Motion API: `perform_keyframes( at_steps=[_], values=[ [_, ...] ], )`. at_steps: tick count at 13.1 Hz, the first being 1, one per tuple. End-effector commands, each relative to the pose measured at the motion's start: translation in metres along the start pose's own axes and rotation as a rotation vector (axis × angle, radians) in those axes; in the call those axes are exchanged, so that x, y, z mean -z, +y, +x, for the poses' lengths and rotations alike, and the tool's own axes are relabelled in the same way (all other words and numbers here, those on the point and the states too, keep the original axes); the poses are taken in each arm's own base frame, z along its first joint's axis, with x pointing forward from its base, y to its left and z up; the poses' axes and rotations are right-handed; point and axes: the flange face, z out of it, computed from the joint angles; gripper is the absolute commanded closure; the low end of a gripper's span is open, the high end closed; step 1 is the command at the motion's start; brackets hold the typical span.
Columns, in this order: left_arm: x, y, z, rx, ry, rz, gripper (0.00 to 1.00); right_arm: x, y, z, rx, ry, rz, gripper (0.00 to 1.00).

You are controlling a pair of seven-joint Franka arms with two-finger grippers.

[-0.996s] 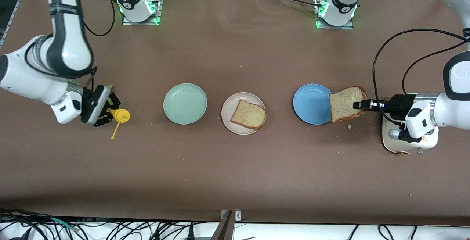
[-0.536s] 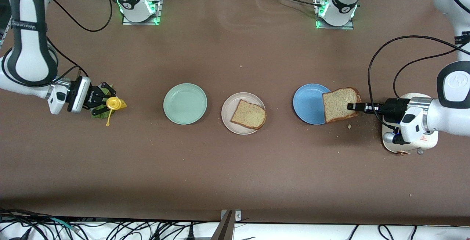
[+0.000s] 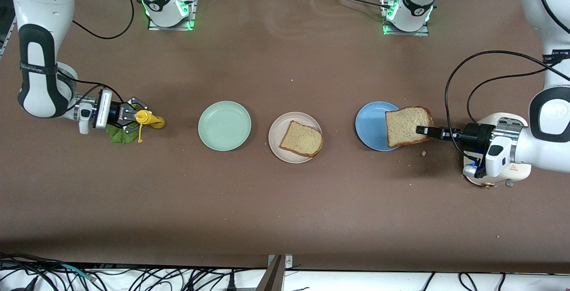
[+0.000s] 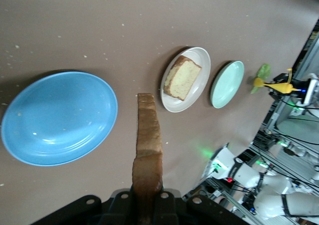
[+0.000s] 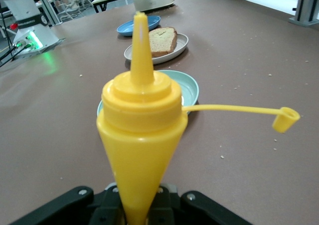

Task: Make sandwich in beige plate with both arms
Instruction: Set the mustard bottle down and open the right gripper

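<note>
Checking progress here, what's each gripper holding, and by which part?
Left gripper: toast slice, by its edge. Right gripper: yellow squeeze bottle, by the middle of its body.

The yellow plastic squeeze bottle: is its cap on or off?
Off. The yellow plastic squeeze bottle has a bare nozzle; its small cap dangles beside on a tether.

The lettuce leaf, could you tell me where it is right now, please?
In the front view the lettuce leaf lies on the table at the right arm's end, under the right tool, which holds the yellow squeeze bottle.
</note>
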Motion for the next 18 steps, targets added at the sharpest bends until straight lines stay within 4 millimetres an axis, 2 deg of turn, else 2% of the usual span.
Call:
perform_keyframes(
  at_steps=[1,3,10,17,18],
  values=[
    [-0.001,0.000,-0.001,-0.020,-0.018,-0.050,1.00,-0.001,0.001,-0.002,0.048,0.045,-0.022,1.00],
    [-0.001,-0.002,0.000,-0.028,-0.017,-0.050,1.00,-0.006,-0.001,-0.008,0.055,0.057,-0.031,1.00],
    [-0.001,-0.002,0.000,-0.031,-0.016,-0.050,1.00,-0.014,0.000,-0.009,0.050,0.075,-0.033,1.00],
    [-0.001,-0.001,0.000,-0.030,-0.016,-0.052,1.00,-0.033,-0.007,-0.038,0.040,0.102,-0.047,1.00],
    [-0.001,-0.001,0.000,-0.030,-0.016,-0.052,1.00,-0.034,-0.007,-0.038,0.031,0.098,-0.048,0.94]
  ],
)
